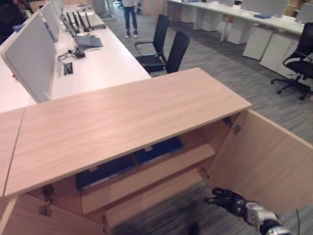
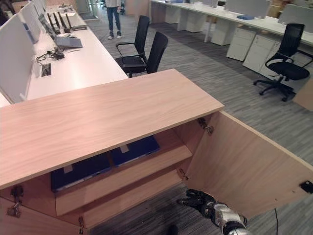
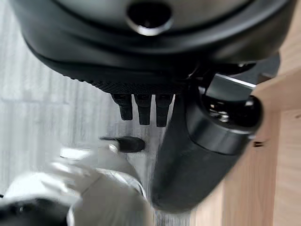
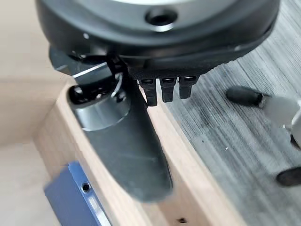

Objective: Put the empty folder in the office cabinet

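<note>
The wooden office cabinet [image 1: 127, 117] stands with both doors open. Two dark blue folders [image 1: 105, 171] [image 1: 159, 149] lie flat side by side on its upper shelf [image 2: 146, 169]. My right hand [image 1: 227, 199] hangs low in front of the cabinet, beside the open right door [image 1: 264, 161], fingers relaxed and holding nothing. In the right wrist view that hand [image 4: 127, 141] is over the edge of a shelf, with a blue folder's corner [image 4: 75, 197] just past the thumb. My left hand [image 3: 188, 160] hangs over the floor beside a wooden panel [image 3: 277, 155], empty, fingers loose.
A long white desk [image 1: 102, 63] with screens and a laptop runs behind the cabinet. Two black office chairs [image 1: 164, 49] stand to its right. A person [image 1: 130, 17] stands far off. White drawer units [image 1: 266, 44] and another black chair [image 1: 301, 61] are at the right.
</note>
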Robot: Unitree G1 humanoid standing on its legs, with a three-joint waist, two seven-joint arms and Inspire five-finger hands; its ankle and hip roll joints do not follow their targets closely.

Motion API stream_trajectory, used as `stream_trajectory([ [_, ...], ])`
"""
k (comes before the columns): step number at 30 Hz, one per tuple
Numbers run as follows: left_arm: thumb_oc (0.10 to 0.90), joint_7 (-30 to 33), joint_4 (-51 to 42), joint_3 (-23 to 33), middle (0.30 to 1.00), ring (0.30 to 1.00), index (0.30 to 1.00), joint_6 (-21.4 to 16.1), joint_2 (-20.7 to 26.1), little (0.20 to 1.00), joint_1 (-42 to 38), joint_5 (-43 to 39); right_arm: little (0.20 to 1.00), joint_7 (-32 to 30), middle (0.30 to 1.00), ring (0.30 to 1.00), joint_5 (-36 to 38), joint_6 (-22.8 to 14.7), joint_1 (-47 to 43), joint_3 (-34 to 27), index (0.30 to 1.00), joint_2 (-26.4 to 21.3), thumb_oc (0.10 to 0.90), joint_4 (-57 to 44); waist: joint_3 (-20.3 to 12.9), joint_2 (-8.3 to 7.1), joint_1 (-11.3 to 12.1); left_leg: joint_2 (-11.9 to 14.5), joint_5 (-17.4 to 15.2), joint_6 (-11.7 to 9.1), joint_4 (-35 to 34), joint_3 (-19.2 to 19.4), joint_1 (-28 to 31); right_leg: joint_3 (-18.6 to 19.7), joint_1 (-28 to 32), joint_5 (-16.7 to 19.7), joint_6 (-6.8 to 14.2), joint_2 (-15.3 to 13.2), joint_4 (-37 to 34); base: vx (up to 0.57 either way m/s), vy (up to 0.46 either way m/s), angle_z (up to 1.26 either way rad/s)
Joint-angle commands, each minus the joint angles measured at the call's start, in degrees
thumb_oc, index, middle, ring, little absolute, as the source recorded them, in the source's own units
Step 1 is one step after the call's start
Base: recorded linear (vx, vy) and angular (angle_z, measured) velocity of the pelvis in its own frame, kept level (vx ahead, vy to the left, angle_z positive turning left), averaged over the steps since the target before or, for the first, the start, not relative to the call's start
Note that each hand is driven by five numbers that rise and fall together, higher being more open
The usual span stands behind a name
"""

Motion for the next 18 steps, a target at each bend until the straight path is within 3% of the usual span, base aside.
stream_trajectory([
  [1, 0.8, 0.52, 1.92, 0.53, 0.9, 0.9, 0.9, -1.1, -0.66, 0.9, -0.21, 2.27, 0.9, -3.07, 0.9, 0.9, 6.3, -6.64, -8.06, -5.2, 0.9, -0.52, 0.8, -0.46, 2.42, -0.5, 0.05, -1.78, -4.24, -0.34, -0.26, -1.92, -0.24, 1.14, 0.92, 2.3, 6.56, -2.72, -1.23, -0.03, 0.1, -0.07],
  [7, 0.8, 1.58, 3.25, 1.99, 0.9, 0.9, 0.9, -1.54, -0.99, 0.9, -0.36, 3.31, 0.9, -6.48, 0.9, 0.9, 7.76, -8.78, -4.54, -10.65, 0.9, 0.09, 0.8, -2.91, 2.85, -0.38, -1.82, -2.82, -4.47, 0.5, -0.26, -1.16, -0.02, 1.38, -0.21, 3.48, 7.28, -4.35, 0.1, -0.04, 0.084, -0.11],
  [9, 0.8, 2.57, 4.11, 2.64, 0.9, 0.9, 0.9, -1.55, -0.82, 0.9, -1.09, 3.56, 0.9, -8.66, 0.9, 0.9, 6.72, -10.25, -2.63, -12.39, 0.9, 0.18, 0.8, -7.42, 4.33, 0.03, -2.8, -2.6, -4.31, 1.04, -0.26, -0.06, 0.31, 0.77, -1.55, 2.47, 7.47, -6.34, 5.06, -0.1, 0.061, -0.39],
  [12, 0.8, 3.99, 4.51, 3.71, 0.9, 0.9, 0.9, -1.67, 0.04, 0.9, -1.2, 4.49, 0.9, -11.52, 0.9, 0.9, 5.78, -12.23, -0.97, -15.92, 0.9, -0.53, 0.8, -10.26, 4.5, 1.3, -2.94, -1.14, -4.5, 1.43, -0.26, 2.16, 0.57, -3.02, 1.61, -1.13, 6.6, -10.74, 10.56, -0.07, 0.001, -0.35],
  [14, 0.8, 4.4, 4.32, 4.19, 0.9, 0.9, 0.9, -2.05, 0.4, 0.9, -1.24, 4.2, 0.9, -13.08, 0.9, 0.9, 4.87, -12.98, -0.25, -17.48, 0.9, -1.27, 0.8, -12.12, 3.61, 0.95, -2.85, -0.98, -4.69, 1.35, -0.26, 2.77, 0.51, -2.12, 3.5, -0.66, 6.93, -11.61, 10.35, 0.01, -0.075, -0.48],
  [16, 0.8, 4.46, 4.32, 4.39, 0.9, 0.9, 0.9, -2.11, 0.44, 0.9, -1.02, 4.11, 0.9, -13.75, 0.9, 0.9, 4.07, -13.29, 0.05, -17.98, 0.9, -1.79, 0.8, -12.66, 3.03, 0.67, -2.82, -1.01, -4.77, 1.2, -0.26, 3.01, 0.43, -1.9, 4.53, -0.77, 6.96, -11.26, 9.36, 0.03, -0.093, -0.44],
  [18, 0.8, 4.72, 4.57, 4.9, 0.9, 0.9, 0.9, -2.08, 0.89, 0.9, -0.67, 4.32, 0.9, -15.56, 0.9, 0.9, 2.39, -13.43, 1.06, -19.33, 0.9, -3.22, 0.8, -13.14, 2.19, -0.13, -2.42, -0.75, -4.31, 0.65, -0.26, 3.38, 0.41, -1.31, 6.04, -2.64, 6.34, -8.41, 5.39, 0.05, -0.159, -0.36],
])
